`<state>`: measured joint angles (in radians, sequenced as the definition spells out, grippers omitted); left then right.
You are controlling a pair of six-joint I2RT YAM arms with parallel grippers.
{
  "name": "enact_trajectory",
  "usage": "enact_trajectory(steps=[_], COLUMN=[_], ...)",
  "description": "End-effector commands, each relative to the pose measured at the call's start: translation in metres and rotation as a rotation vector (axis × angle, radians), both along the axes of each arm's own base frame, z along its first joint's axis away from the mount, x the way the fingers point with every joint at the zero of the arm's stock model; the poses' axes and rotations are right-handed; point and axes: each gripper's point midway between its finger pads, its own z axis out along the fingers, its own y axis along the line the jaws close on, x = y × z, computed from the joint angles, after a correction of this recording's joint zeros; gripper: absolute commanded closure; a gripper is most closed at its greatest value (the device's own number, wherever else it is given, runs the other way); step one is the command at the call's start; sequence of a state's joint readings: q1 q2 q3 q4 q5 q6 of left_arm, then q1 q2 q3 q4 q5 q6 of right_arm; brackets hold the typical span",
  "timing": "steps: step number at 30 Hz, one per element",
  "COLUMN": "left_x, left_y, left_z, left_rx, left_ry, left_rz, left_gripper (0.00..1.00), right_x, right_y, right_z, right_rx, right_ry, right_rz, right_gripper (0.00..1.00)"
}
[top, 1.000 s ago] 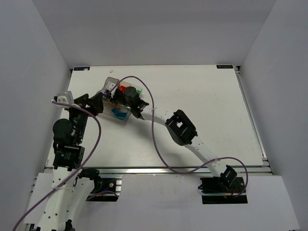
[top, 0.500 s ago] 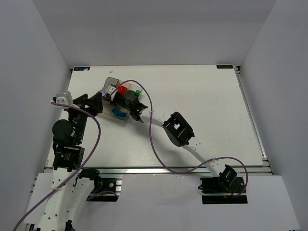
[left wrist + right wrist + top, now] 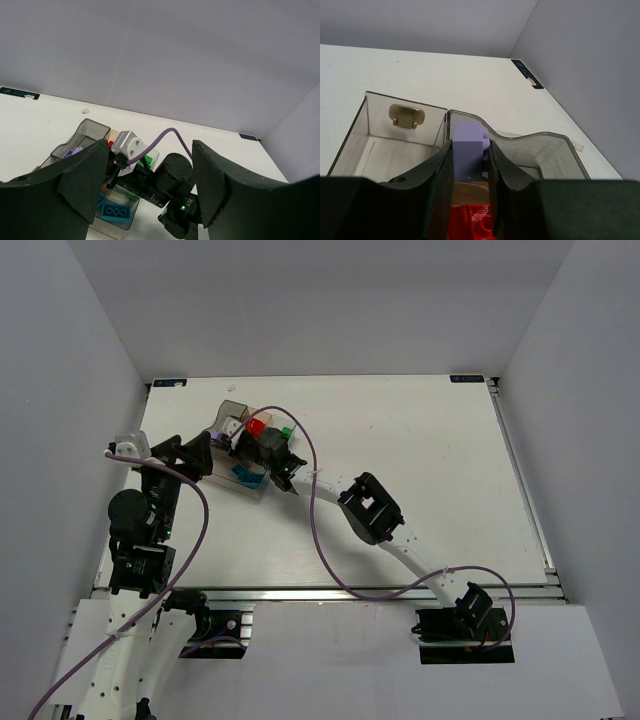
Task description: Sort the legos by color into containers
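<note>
**Right wrist view.** The right claw [image 3: 469, 167] is pressed onto a light purple brick [image 3: 468, 145]. The brick is pinched between the two fingers [image 3: 439, 175], and its upper part projects past the fingertips. The brick hangs over the tray [image 3: 367, 107], in line with the wall between two compartments. Which of the two it is over cannot be told. The compartment left of the claw has a brass-coloured clasp [image 3: 406, 116] on its far wall. The compartment right of the claw has a grey-tinted, wavy wall [image 3: 540, 145]. A red brick [image 3: 470, 220] lies directly beneath the claw.

**Left wrist view.** This view adds what the right wrist camera cannot see. The left claw [image 3: 150, 165] is spread wide with nothing between its fingers. Ahead of it and low, cyan bricks [image 3: 116, 211] lie in the nearest compartment. A green brick [image 3: 148, 161] sits further ahead. The right claw's purple brick shows against the grey end compartment, ahead and to the left. The right arm's white camera housing [image 3: 129, 147] and purple cable [image 3: 165, 136] cross the gap.

**Top view.** The left claw stands just beside the tray, and the right claw reaches in over it.

**Surroundings.** The table [image 3: 420, 460] is white. Plain grey walls [image 3: 330, 310] enclose it on three sides.
</note>
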<state>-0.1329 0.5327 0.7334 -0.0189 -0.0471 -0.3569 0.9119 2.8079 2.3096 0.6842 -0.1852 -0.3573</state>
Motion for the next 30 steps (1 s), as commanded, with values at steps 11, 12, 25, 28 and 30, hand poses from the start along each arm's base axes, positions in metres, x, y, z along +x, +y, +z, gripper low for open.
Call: enact_trajectory(steps=[11, 12, 25, 28, 30], left_x=[-0.005, -0.005, -0.005, -0.004, -0.003], left_y=[0.007, 0.006, 0.008, 0.009, 0.009], left_z=[0.007, 0.007, 0.007, 0.005, 0.005], left_rx=[-0.004, -0.003, -0.006, -0.004, -0.001], left_ry=[-0.022, -0.022, -0.023, -0.020, -0.018], left_rz=[0.031, 0.030, 0.040, 0.042, 0.043], left_gripper=[0.23, 0.23, 0.23, 0.23, 0.26], right_x=[0.001, 0.003, 0.003, 0.006, 0.008], right_y=[0.003, 0.001, 0.001, -0.003, -0.009], right_z=[0.026, 0.026, 0.031, 0.048, 0.065], right_rx=[0.069, 0.068, 0.070, 0.088, 0.109], right_ry=[-0.077, -0.079, -0.097, -0.124, -0.137], right_rz=[-0.007, -0.012, -0.020, -0.032, -0.045], right_gripper=[0.61, 0.60, 0.47, 0.47, 0.48])
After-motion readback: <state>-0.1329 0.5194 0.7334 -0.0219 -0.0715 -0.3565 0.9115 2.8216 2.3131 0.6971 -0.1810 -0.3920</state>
